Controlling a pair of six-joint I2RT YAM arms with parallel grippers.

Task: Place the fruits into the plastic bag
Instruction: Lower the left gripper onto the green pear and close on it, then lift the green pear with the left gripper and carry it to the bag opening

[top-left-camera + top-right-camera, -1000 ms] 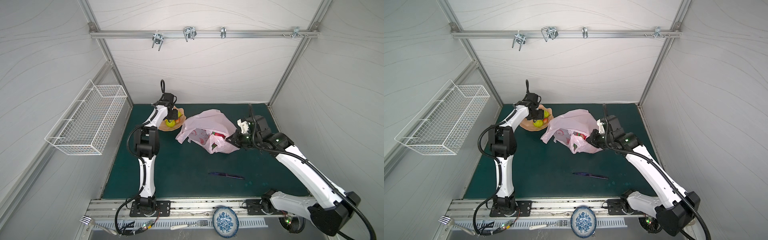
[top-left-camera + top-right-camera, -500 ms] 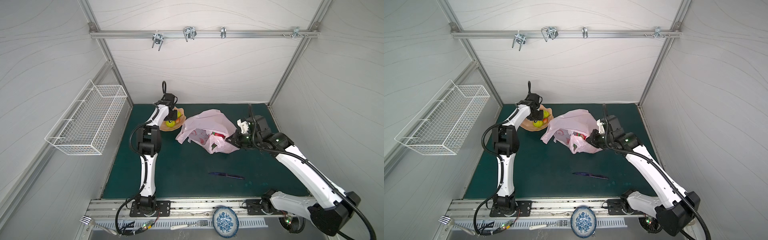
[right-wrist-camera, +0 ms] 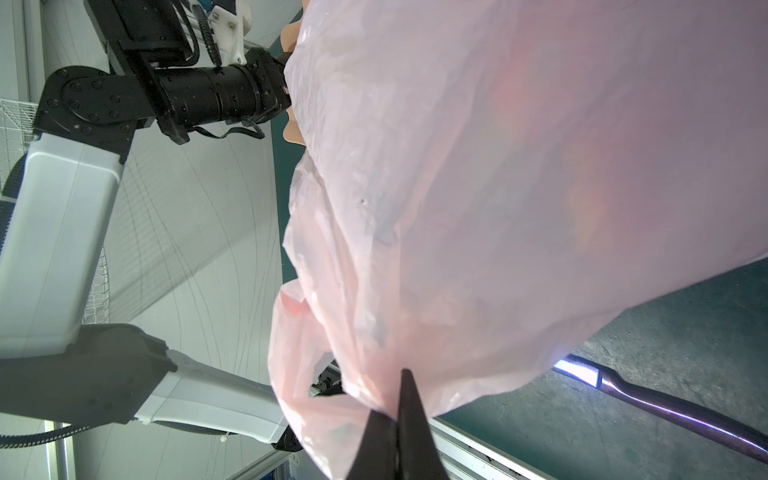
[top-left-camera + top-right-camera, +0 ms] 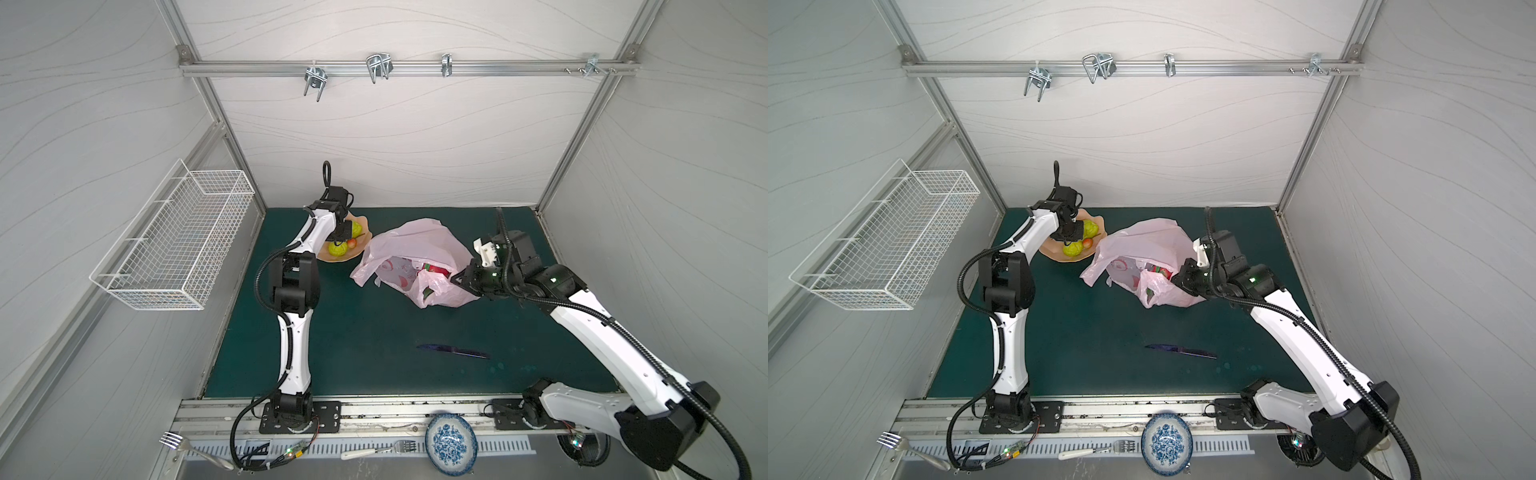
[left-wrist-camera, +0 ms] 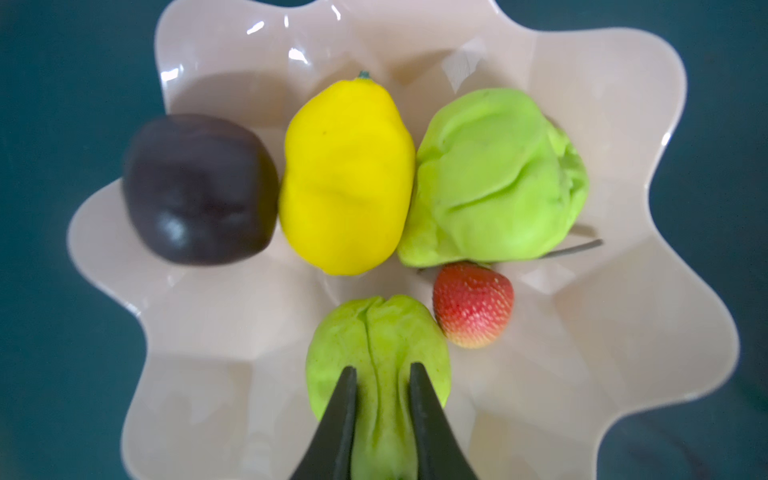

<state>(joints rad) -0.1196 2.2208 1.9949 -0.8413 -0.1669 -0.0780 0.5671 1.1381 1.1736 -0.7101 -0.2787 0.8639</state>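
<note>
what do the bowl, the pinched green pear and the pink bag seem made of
bowl: glossy hard plastic, by the sharp highlights on its rim.
green pear: probably soft matte foam or rubber; it creases where the left end effector pinches it.
plastic bag: thin translucent film, crinkled, light showing through.

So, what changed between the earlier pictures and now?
The left gripper closed onto a green pear in the bowl; its arm barely shifted. The right gripper stays shut on the plastic bag. Bag, remaining fruits and knife lie unchanged.
</note>
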